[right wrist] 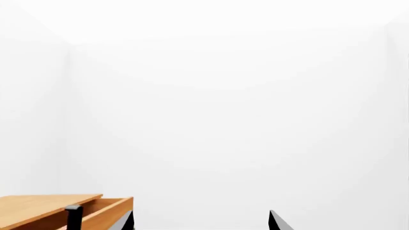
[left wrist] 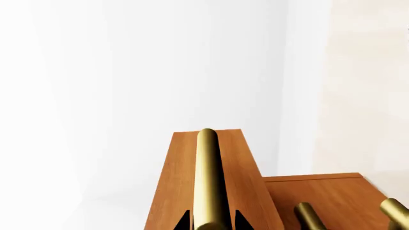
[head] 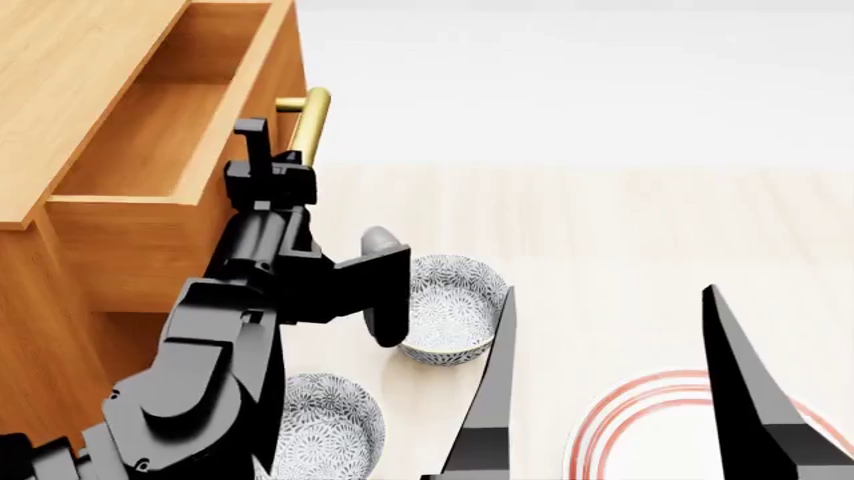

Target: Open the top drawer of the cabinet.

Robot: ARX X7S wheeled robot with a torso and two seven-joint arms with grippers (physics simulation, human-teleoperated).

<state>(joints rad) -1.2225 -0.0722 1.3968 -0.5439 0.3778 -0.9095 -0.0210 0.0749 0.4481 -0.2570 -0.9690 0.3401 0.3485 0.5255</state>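
Observation:
The cabinet stands at the left of the head view. Its top drawer is slid out, showing the lighter wood box inside. My left gripper is shut on the drawer's brass bar handle. In the left wrist view that handle runs between the two dark fingertips of the left gripper, over the orange-brown drawer front. My right gripper hangs open in the foreground, well away from the cabinet. In the right wrist view the right gripper has nothing between its tips.
Two patterned bowls sit on the pale floor near the cabinet's foot. A plate with red rings lies at the lower right. The handles of the lower drawers show beside the open drawer.

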